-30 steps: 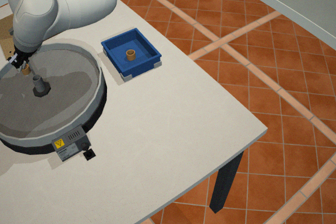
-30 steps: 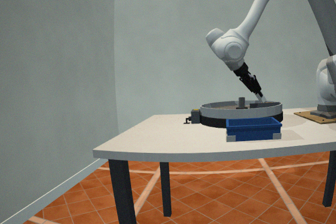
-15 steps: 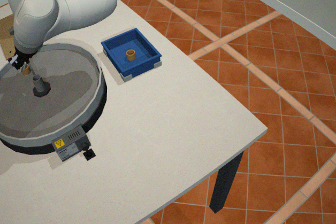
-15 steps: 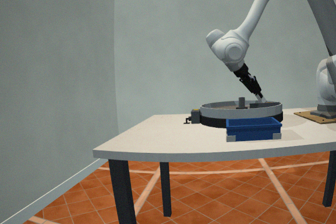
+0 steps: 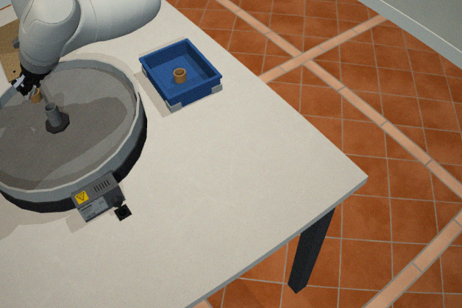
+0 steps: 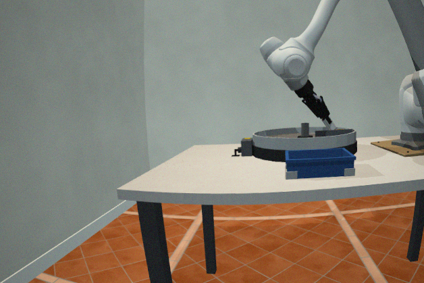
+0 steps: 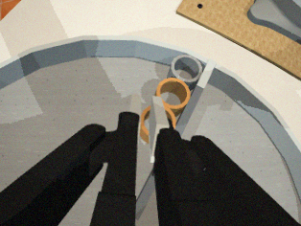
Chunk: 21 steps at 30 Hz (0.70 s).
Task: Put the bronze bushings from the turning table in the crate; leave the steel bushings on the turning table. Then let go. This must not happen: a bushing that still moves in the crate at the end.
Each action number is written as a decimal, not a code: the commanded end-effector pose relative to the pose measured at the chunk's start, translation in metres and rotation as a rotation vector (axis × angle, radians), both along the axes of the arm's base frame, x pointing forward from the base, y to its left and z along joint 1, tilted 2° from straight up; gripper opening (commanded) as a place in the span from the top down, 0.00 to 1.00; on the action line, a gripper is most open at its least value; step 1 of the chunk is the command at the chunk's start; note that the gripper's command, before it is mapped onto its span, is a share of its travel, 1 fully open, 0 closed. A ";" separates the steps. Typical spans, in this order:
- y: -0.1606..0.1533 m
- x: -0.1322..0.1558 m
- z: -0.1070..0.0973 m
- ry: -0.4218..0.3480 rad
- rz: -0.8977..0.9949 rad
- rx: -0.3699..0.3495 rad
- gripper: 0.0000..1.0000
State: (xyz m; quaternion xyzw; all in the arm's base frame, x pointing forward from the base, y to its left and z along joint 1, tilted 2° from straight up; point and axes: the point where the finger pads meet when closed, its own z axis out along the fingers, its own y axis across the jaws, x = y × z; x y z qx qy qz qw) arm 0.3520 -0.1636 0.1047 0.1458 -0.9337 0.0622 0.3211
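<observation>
Standing nearly closed, the clenched gripper [image 5: 29, 97] [image 6: 331, 126] [image 7: 144, 109] overlaps a bronze bushing [image 5: 36, 95] [image 7: 145, 136] near the counter's [image 5: 242, 147] [image 6: 205, 176] [image 7: 129, 16] robot-base side; contact is indiscernible.

Top looks steeply down; exterior, level side-on; both share crate [image 5: 172, 93] [image 6: 319, 167].
</observation>
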 end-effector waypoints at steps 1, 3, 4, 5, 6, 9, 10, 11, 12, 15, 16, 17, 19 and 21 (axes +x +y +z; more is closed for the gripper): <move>0.000 0.000 0.000 0.000 0.000 0.000 0.94; 0.000 0.000 0.000 0.000 0.000 0.000 0.94; 0.000 0.000 0.000 0.000 0.000 0.000 0.94; 0.000 0.000 0.000 0.000 0.000 0.000 0.94; 0.000 0.000 0.000 0.000 0.000 0.000 0.94; 0.000 0.000 0.000 0.000 0.000 0.000 1.00; 0.000 0.000 0.000 0.000 0.000 0.000 1.00; 0.000 0.000 0.000 0.000 0.000 0.000 1.00; 0.000 0.000 0.000 0.000 0.000 0.000 1.00; 0.000 0.000 0.000 0.000 0.000 0.000 1.00; 0.000 0.000 0.000 0.000 0.000 0.000 1.00; 0.000 0.000 0.000 0.000 0.000 0.000 1.00; 0.000 0.000 0.000 0.000 0.000 0.000 1.00; 0.000 0.000 0.000 0.000 0.000 0.000 1.00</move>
